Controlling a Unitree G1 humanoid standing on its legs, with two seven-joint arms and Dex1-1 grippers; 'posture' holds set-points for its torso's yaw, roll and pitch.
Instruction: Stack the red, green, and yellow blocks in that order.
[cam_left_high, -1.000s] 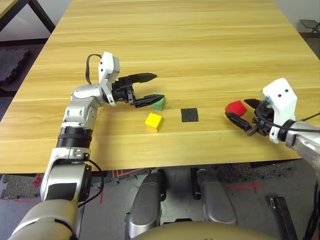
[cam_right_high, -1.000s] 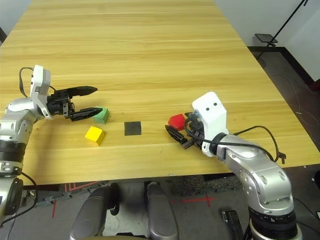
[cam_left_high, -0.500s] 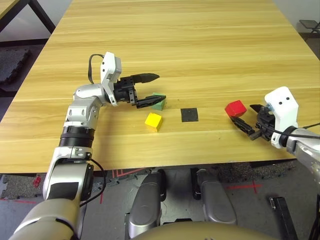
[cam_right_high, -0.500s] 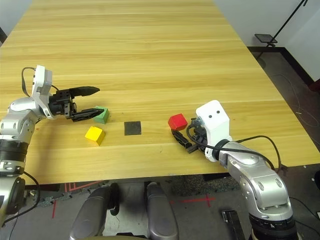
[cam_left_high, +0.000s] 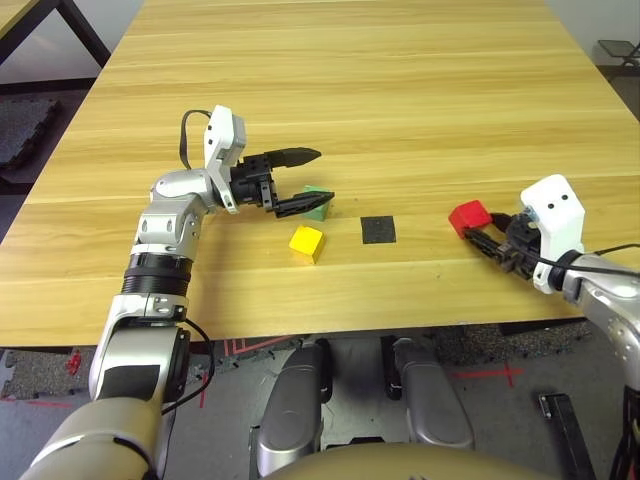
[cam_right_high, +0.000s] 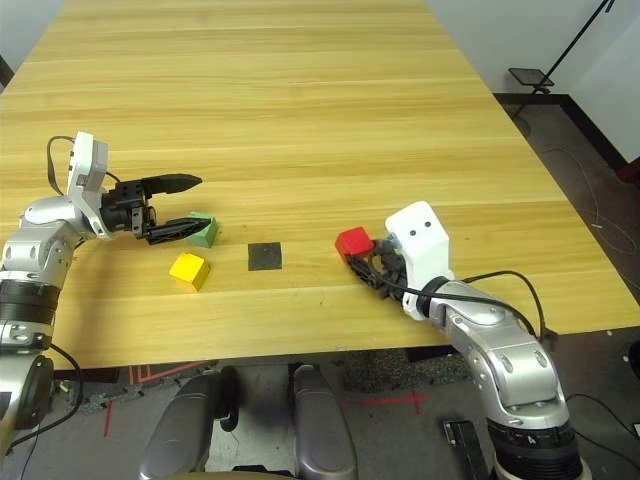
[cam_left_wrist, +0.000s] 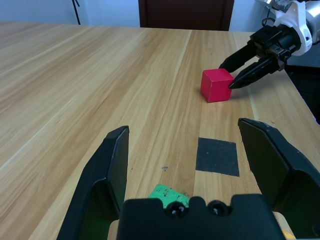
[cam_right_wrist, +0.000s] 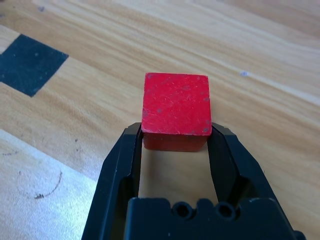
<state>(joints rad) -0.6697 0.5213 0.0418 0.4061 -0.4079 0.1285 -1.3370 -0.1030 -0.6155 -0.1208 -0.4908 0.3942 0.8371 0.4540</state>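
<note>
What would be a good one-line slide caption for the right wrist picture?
Right gripper closed on the near edge of the red block, beside the black square patch.

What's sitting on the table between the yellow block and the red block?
Only the flat black square patch lies between the yellow block and the red block; otherwise bare wood, seen in the left eye view.

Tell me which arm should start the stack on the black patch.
Right: the right gripper is shut on the red block, beside the black patch. The left gripper is open by the green block.
</note>
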